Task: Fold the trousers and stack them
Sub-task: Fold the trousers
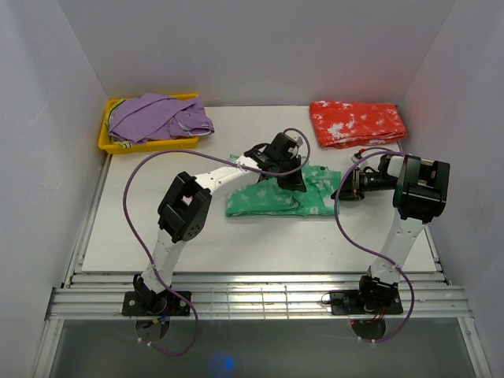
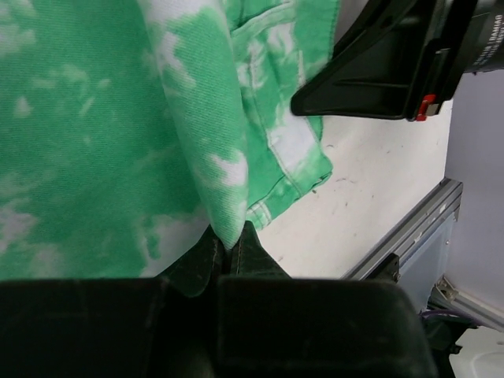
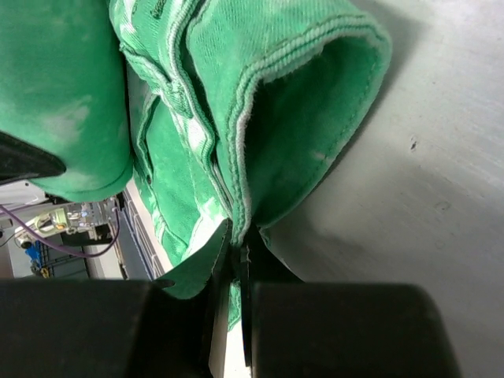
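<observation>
My left gripper (image 2: 231,250) is clenched on a fold of the green trousers (image 1: 264,201), which lie in the middle of the table (image 1: 157,228). My right gripper (image 3: 236,246) is pinched tight on their stitched edge at the right end. The red-orange trousers (image 1: 358,124) lie folded near the far right corner.

One green trousers (image 1: 260,203), one red-orange trousers (image 1: 358,124), perhaps one purple garment (image 1: 157,116)

The green trousers (image 2: 94,142) are soft woven cloth, matt, with thick stitched seams; the worktop (image 2: 370,197) is smooth, matt white.
</observation>
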`<state>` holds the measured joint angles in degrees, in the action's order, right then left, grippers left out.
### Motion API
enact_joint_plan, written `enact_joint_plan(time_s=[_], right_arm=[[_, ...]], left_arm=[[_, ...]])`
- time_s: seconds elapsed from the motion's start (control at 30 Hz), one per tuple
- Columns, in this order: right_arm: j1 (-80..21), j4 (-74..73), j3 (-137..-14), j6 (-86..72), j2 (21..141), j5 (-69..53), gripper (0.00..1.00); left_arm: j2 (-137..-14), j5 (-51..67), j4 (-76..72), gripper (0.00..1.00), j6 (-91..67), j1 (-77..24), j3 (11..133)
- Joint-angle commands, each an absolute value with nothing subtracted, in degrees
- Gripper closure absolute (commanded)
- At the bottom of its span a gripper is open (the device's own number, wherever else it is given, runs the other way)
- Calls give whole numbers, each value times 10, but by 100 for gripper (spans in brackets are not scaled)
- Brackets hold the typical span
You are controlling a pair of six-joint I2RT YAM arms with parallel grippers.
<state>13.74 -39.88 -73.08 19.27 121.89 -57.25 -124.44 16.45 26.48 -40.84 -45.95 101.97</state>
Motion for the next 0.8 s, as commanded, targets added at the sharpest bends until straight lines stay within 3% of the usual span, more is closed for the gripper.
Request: enact_joint_plan(time_s=[0.0,0.77], right_arm=[[121,-386,-719,190,1215,-583,92],[107,-367,-702,181,1201,-593,92]], left_arm=[[-1241,170,222,100,-429,-483,1068],[-1315,186,219,100,-467,-522,1154]])
